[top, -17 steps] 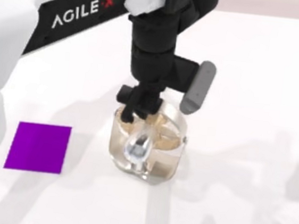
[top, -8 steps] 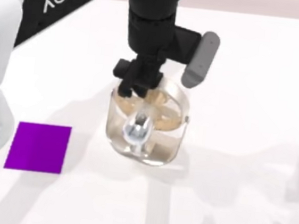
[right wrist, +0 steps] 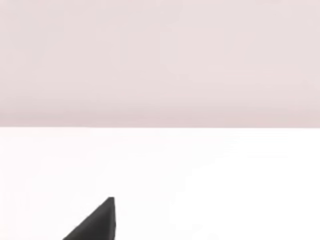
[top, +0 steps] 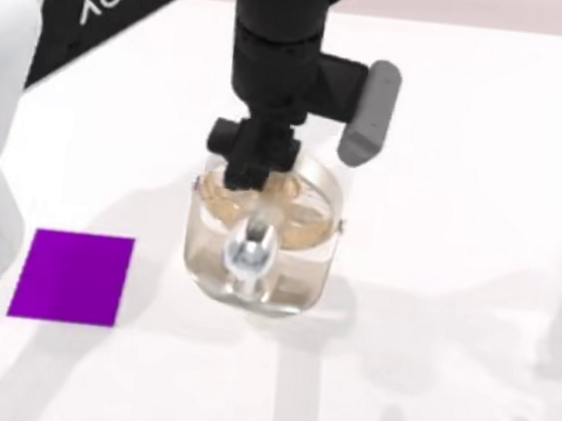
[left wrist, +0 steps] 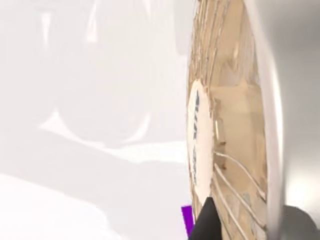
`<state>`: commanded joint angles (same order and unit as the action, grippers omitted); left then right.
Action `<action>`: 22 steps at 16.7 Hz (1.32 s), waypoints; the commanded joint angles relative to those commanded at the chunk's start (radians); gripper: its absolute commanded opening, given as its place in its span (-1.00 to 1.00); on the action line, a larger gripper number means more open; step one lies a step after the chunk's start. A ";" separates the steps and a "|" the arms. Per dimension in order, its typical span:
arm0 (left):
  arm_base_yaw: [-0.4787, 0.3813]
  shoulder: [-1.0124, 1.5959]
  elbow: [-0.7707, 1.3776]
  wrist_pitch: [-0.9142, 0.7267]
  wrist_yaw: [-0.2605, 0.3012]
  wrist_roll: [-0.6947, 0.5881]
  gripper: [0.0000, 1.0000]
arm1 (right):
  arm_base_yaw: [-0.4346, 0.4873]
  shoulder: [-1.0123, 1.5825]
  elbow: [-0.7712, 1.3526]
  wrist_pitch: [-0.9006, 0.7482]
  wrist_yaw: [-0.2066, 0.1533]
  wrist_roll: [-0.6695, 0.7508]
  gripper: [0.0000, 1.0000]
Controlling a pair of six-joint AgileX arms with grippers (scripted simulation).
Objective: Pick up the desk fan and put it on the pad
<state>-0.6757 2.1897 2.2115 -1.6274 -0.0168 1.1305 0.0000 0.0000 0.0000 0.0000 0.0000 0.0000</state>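
Note:
The desk fan (top: 263,239), a see-through silvery-beige ring with pale golden blades and a chrome hub, hangs near the table's middle. Its shadow lies apart from it on the table. My left gripper (top: 250,172) comes down from above and is shut on the fan's far rim. In the left wrist view the fan (left wrist: 230,125) fills the right side of the frame, its rim clamped between the left gripper's (left wrist: 252,225) dark fingers. The purple pad (top: 71,276) lies flat to the fan's left, and a sliver of the pad (left wrist: 186,220) shows past the fan. My right gripper (right wrist: 100,225) is outside the top view, over bare table.
The white table (top: 469,140) runs to its far edge at the back. The left arm's black and white links (top: 35,64) cross the top left corner above the table.
The left gripper has risen with the fan and carried it a little to the left, toward the pad. The pad has stayed in place.

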 joint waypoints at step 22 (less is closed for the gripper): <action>0.298 -0.444 -0.606 0.152 -0.057 -2.554 -1.00 | 0.000 0.000 0.000 0.000 0.000 0.000 1.00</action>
<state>-0.3778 1.7462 1.6059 -1.4750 -0.0738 -1.4240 0.0000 0.0000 0.0000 0.0000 0.0000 0.0000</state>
